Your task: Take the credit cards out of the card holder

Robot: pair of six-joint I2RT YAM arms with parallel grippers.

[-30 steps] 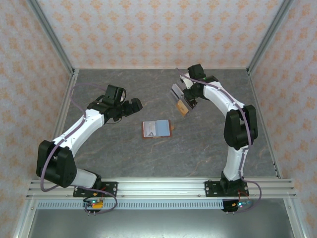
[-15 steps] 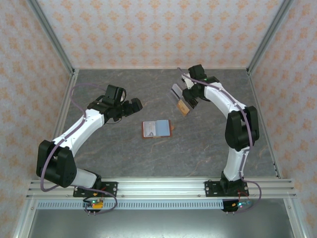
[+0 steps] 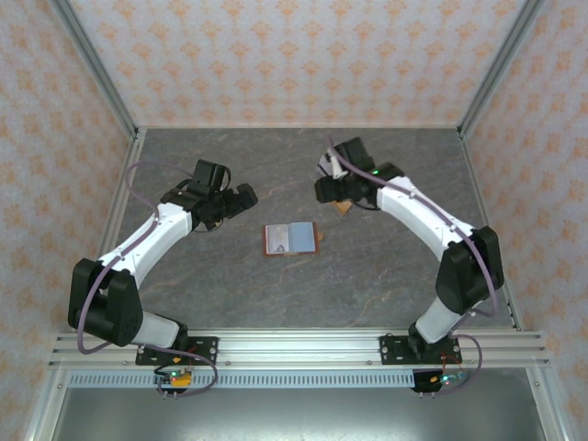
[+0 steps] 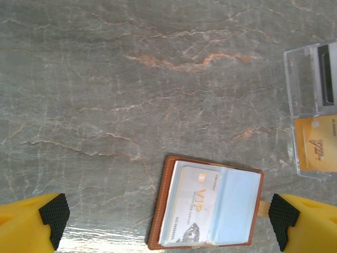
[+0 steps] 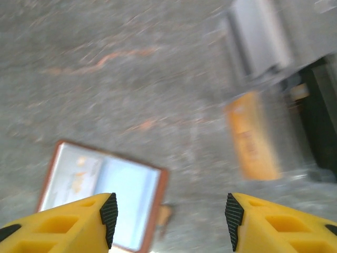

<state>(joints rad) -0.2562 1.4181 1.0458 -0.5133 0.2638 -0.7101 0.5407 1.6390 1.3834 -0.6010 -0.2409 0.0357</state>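
Note:
The card holder (image 3: 291, 240) lies open at mid-table, grey-blue inside with a brown rim. A pale VIP credit card (image 4: 197, 203) sits in its left pocket. A yellowish credit card (image 4: 316, 145) lies in a clear plastic sleeve (image 4: 308, 79) on the table to the holder's far right, and it shows orange and blurred in the right wrist view (image 5: 253, 137). My left gripper (image 3: 246, 195) hovers open left of the holder, fingers wide either side of it (image 4: 167, 221). My right gripper (image 3: 323, 190) is open and empty (image 5: 170, 219), between the sleeve and the holder (image 5: 105, 195).
Metal posts and patterned walls enclose the grey marbled table (image 3: 220, 285). A rail (image 3: 294, 344) carries both arm bases at the near edge. A small tan tab (image 5: 164, 215) sticks out from the holder's right side.
My right gripper has opened and let go of the sleeve with the yellowish card, which now lies on the table. That arm swung left toward the holder. The left arm barely moved.

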